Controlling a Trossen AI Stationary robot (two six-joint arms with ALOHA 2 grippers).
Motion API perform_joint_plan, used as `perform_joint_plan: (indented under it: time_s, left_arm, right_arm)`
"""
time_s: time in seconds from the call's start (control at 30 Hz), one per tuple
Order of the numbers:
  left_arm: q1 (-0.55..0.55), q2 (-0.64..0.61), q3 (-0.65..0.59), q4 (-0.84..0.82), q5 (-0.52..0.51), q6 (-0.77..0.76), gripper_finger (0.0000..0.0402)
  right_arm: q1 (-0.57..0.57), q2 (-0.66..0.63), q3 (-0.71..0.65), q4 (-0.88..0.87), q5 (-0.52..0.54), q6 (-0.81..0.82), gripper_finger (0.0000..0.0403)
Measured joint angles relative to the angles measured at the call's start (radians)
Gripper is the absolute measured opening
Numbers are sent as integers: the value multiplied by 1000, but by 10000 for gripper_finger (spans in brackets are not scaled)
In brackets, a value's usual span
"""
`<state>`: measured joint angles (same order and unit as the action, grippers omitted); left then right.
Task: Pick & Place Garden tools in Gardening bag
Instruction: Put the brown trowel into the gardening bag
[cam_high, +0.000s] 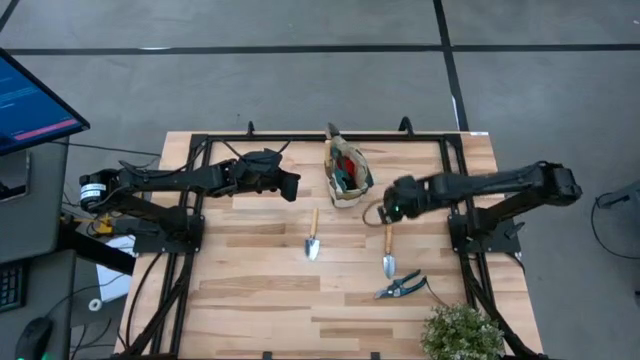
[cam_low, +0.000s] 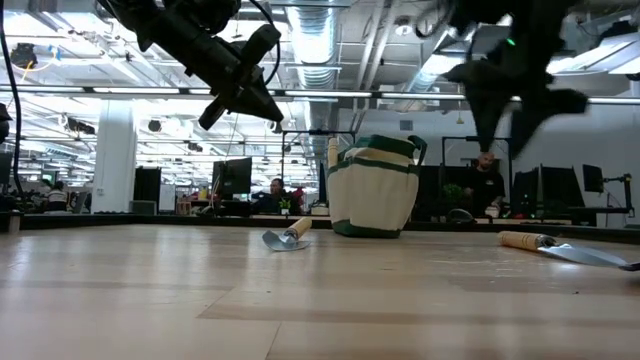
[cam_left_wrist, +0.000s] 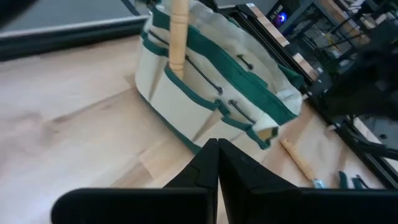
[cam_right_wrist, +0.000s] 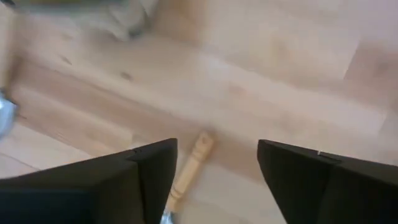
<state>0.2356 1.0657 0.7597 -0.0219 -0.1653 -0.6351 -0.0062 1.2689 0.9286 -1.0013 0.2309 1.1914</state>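
trowel handle (cam_right_wrist: 188, 168) lies below, between the right gripper's (cam_right_wrist: 216, 169) spread jaws.

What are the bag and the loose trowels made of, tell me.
Gardening bag: looks like matte beige canvas with green woven trim, its sides soft and creased. Trowels: pale turned handles, apparently wood; blades shiny grey, probably metal.

Bag mouth: the gardening bag (cam_high: 349, 178) stands upright at the far middle of the surface (cam_high: 250, 290); a wooden handle (cam_left_wrist: 178, 34) sticks up from a pocket.
Left of bag: the left gripper (cam_high: 289, 186) hangs there, jaws shut.
Right of bag: the right gripper (cam_high: 384, 211) hovers over a trowel (cam_high: 388, 250), jaws apart.
Middle: a second trowel (cam_high: 313, 238) lies alone, bare wood around it.
Near right: pruning shears (cam_high: 401, 287) and a leafy plant (cam_high: 462, 331) crowd that corner.
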Motion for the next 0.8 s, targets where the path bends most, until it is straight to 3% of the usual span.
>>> perform_joint_plan:
  time_s: [0.13, 0.33, 0.67, 0.8]
  left_arm:
    - [0, 0, 0, 0, 32, -25, 6]
    - [0, 0, 0, 2, 33, -57, 8]
    - [-6, 0, 0, 3, 33, -62, 6]
    - [-6, 0, 0, 3, 33, -62, 7]
  right_arm:
    - [82, 0, -121, 131, -28, 137, 242]
    - [147, 36, -257, 329, -49, 245, 248]
    - [176, 223, -275, 504, -130, 223, 246]
    - [185, 262, -256, 456, -130, 240, 210]
